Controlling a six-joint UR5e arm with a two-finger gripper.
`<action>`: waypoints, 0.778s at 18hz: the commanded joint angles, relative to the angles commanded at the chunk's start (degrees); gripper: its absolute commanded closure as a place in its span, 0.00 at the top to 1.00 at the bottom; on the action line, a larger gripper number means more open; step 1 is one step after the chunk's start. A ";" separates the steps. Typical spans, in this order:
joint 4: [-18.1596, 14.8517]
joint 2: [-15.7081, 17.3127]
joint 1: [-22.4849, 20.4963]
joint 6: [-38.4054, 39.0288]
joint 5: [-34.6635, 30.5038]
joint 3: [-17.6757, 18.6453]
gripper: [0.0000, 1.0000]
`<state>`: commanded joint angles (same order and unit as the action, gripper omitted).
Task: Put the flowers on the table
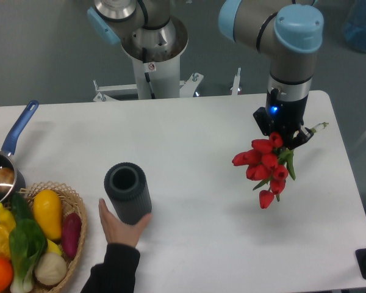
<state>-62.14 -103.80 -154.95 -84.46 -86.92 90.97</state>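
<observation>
Flowers: a bunch of red tulips, hanging heads-down and a little tilted, above the right half of the table. I see a faint shadow on the white surface beneath them, so I judge they are off the table, not resting on it. The gripper has them by the stems, clamped shut around the green ends, one stem tip sticking out to the right. By my reading the pick-up is done and the carry is under way or finished; what remains is the lowering, the release and the retreat. Further left, well apart from the bunch, a dark ribbed vase stands upright with nothing in it, a person's hand steadying it from the near side. At the far left sit a basket of vegetables and a blue-handled pan.
</observation>
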 joint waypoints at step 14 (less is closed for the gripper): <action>0.79 -1.14 1.41 0.35 0.09 5.62 0.38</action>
<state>-61.35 -104.94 -153.55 -84.11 -86.84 96.59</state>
